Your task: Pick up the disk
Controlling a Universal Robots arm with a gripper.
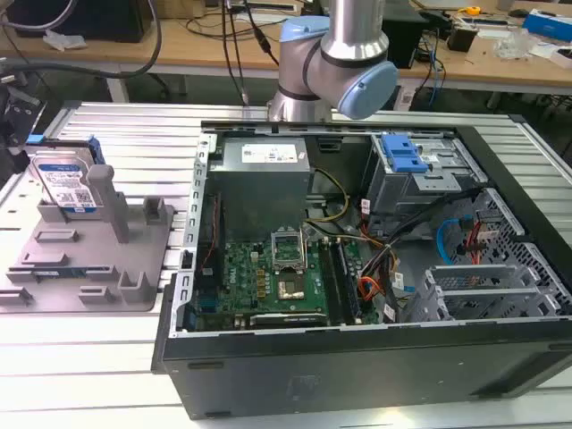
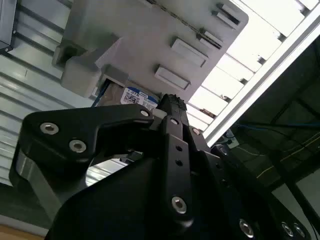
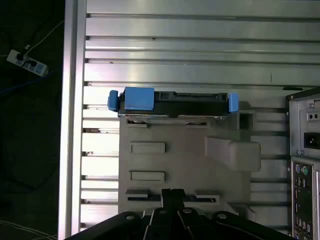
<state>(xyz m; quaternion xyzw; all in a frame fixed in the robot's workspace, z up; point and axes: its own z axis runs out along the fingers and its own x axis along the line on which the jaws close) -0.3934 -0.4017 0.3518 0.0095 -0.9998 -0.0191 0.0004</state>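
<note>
Found the disk (image 1: 64,183) standing on edge at the far end of the grey fixture (image 1: 89,268), to the exterior view's left of the open computer case (image 1: 357,375). Saw the gripper (image 3: 172,195) clenched on nothing, apart from it. Feared a knock, not a grasp, if lowered like that. Noted an upright post (image 1: 105,201) crowding the disk.

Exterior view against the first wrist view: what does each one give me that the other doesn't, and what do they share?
Exterior view: the disk with its labelled face showing, standing upright in the grey fixture; the open computer case with its motherboard and blue-topped drive cage; the arm beyond the case.
First wrist view: the disk edge-on, with blue rails at both ends; the end effector, apart from the disk; a power strip beside the table.
Both: the disk, the fixture and the ribbed metal table.
</note>
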